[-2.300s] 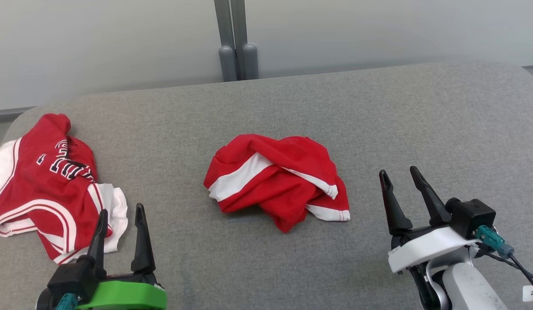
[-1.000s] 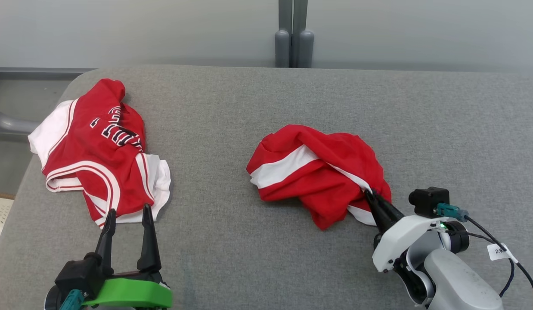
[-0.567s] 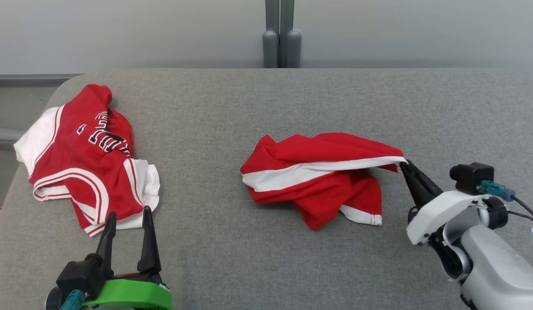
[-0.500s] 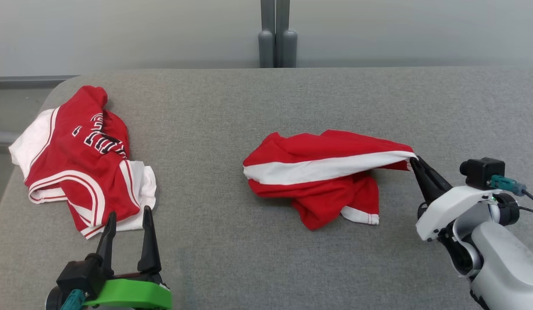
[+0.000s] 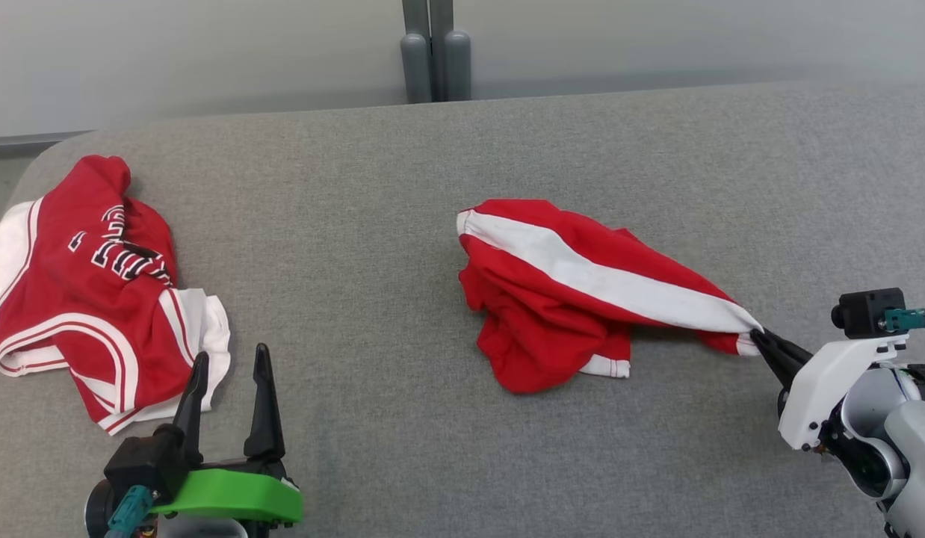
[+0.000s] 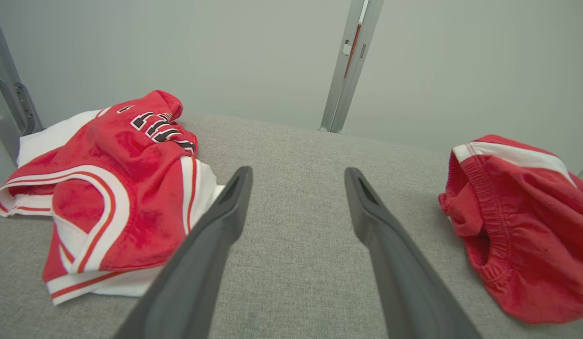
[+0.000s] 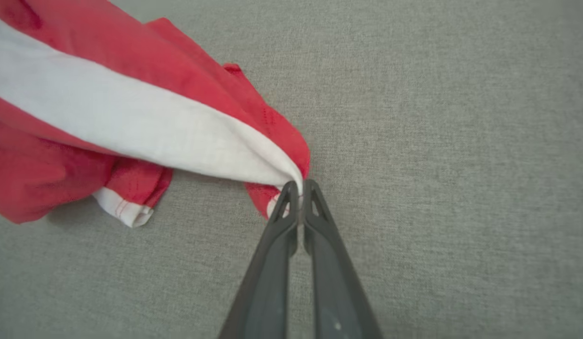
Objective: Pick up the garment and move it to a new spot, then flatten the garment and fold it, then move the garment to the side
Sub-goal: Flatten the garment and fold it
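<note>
2 red garments: R jaws clamp shorts corner, L jaws wide, empty, nr jersey.

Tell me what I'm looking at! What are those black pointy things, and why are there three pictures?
This is a robot with two arms. Each ends in a pair of long dark jaws that pinch like tongs. One picture comes from a camera on its head, looking down at a grey padded surface. The other two come from cameras on its wrists, looking along the jaws. Two garments lie there: a red jersey on the robot's left, and red shorts with a white stripe in the middle. The right jaws are pinched shut on a corner of the red shorts, so the cloth is stretched out toward them. The left jaws are open and hold nothing.
</note>
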Robot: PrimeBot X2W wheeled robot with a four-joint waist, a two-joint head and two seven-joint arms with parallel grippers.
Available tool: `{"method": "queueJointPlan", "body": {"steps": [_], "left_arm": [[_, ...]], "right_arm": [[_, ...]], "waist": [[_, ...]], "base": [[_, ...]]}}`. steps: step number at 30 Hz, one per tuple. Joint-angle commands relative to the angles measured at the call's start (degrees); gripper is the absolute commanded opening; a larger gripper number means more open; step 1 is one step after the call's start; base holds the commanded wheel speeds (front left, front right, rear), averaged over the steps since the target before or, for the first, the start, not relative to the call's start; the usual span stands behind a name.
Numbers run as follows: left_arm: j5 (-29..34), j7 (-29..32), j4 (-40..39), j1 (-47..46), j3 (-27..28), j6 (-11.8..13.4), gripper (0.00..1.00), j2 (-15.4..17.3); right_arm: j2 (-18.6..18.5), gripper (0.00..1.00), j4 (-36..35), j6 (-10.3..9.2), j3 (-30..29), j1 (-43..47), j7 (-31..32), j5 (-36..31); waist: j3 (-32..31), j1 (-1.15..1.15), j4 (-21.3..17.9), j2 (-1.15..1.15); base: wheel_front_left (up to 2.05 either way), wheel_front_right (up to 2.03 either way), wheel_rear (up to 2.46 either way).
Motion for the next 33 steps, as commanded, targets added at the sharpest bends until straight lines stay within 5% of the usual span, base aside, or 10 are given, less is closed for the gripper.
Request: {"method": "queueJointPlan", "body": {"steps": [1,2,3,16,23,33], "left_arm": [[0.18,-0.03,0.19,-0.88,0.00,-0.24,1.00,0.09],[0.20,-0.03,0.27,-0.98,-0.01,-0.27,1.00,0.09],[0.25,-0.03,0.41,-1.12,-0.05,-0.28,1.00,0.07],[-0.08,-0.03,1.40,0.20,0.47,-0.51,1.00,0.31],[-0.38,-0.03,0.74,1.20,1.17,-0.08,1.00,1.07],[-0.05,0.85,-1.97,1.11,1.41,0.89,1.00,2.32]], "right_arm": [[0.10,0.19,0.84,0.00,0.51,0.01,0.08,0.78],[0.25,0.42,1.30,0.01,0.74,-0.21,0.13,0.93],[0.64,1.00,2.43,0.01,1.10,-0.61,0.45,1.20],[0.56,1.00,4.78,0.01,-1.16,-0.73,-8.77,-1.06],[5.45,1.00,-0.67,0.01,-4.10,2.45,-19.29,-5.80],[14.09,1.00,-9.39,0.01,-8.17,7.95,-21.00,-13.88]], "waist": [[0.38,0.00,-0.47,0.00],[0.41,0.00,-0.55,0.00],[0.40,0.00,-0.68,0.00],[-1.85,0.00,-0.88,0.00],[-3.21,0.00,-1.65,0.00],[-2.87,0.00,-2.16,0.00]], "base": [[0.00,0.00,0.00],[0.00,0.00,0.00],[0.00,0.00,0.00],[0.00,0.00,0.00],[0.00,0.00,0.00],[0.00,0.00,0.00]]}}
